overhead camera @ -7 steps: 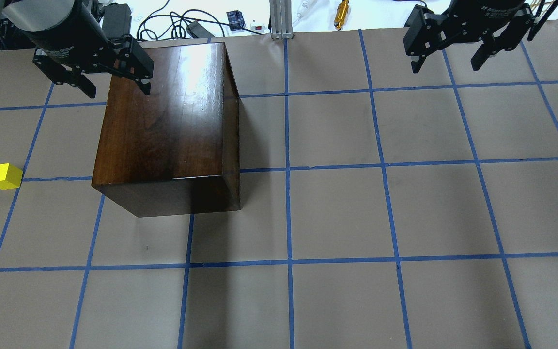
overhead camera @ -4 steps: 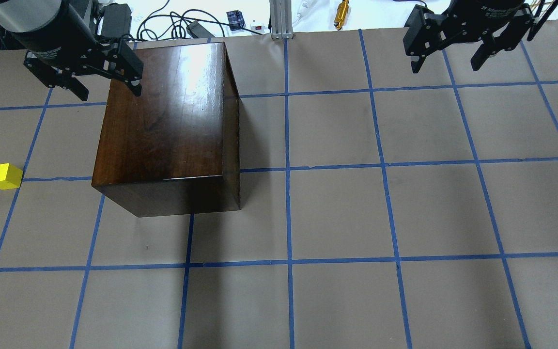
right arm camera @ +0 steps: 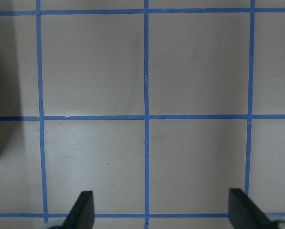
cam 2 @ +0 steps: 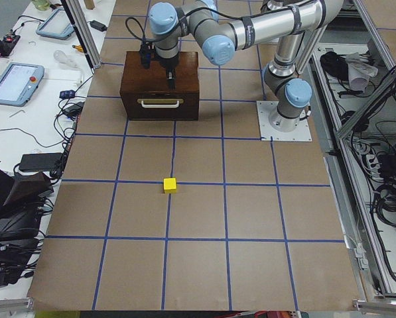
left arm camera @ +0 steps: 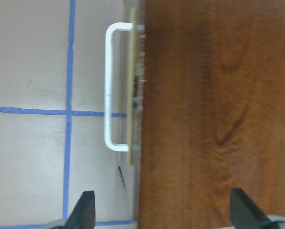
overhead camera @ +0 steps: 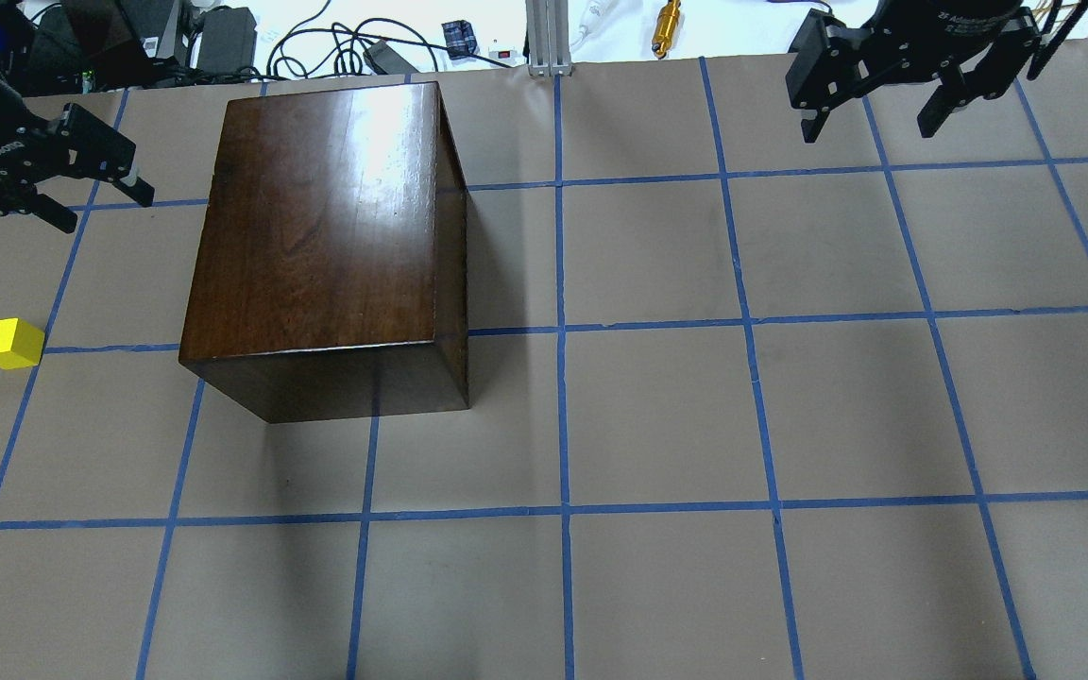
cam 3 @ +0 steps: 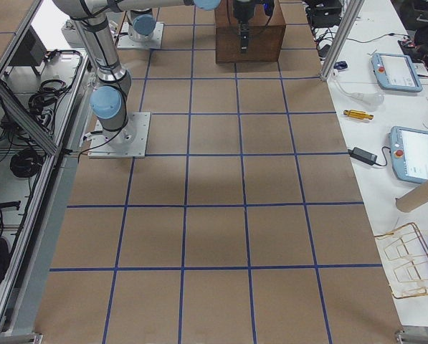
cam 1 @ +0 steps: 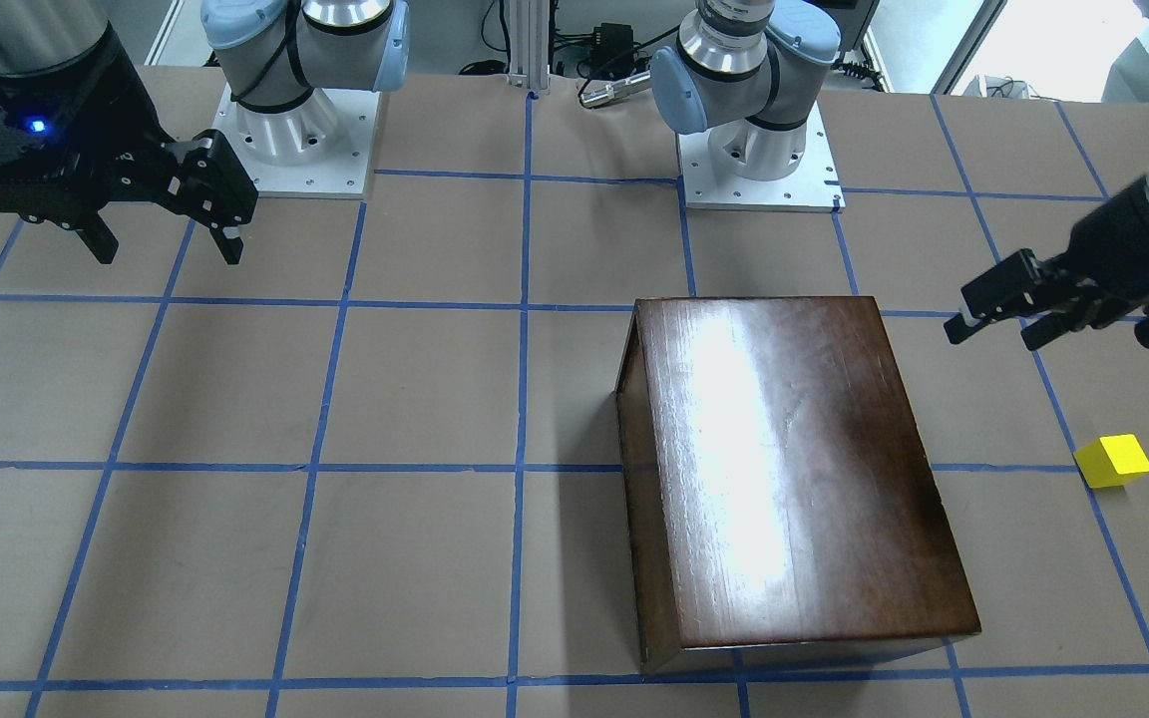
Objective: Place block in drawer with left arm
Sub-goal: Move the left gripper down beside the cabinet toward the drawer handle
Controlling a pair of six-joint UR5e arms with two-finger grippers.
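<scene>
Left claw [overhead camera: 105, 210] has swung off the cabinet's [overhead camera: 317, 217] far corner to the drawer side; block [overhead camera: 8, 343] and right claw [overhead camera: 870, 127] lie as before.

Detail: the left claw hangs above the tabletop [overhead camera: 657, 416] with its fingers spread and nothing between them; its wrist view looks down on the cabinet's top edge, the drawer [cam 2: 160, 106] front and the white handle [left arm camera: 111, 86]. The drawer is pushed fully in. The yellow block rests on a blue grid line, well apart from the cabinet on the drawer-front side and clear of both claws. The right claw, also spread and empty, hovers over bare tabletop at the far right, well away from the cabinet.
</scene>
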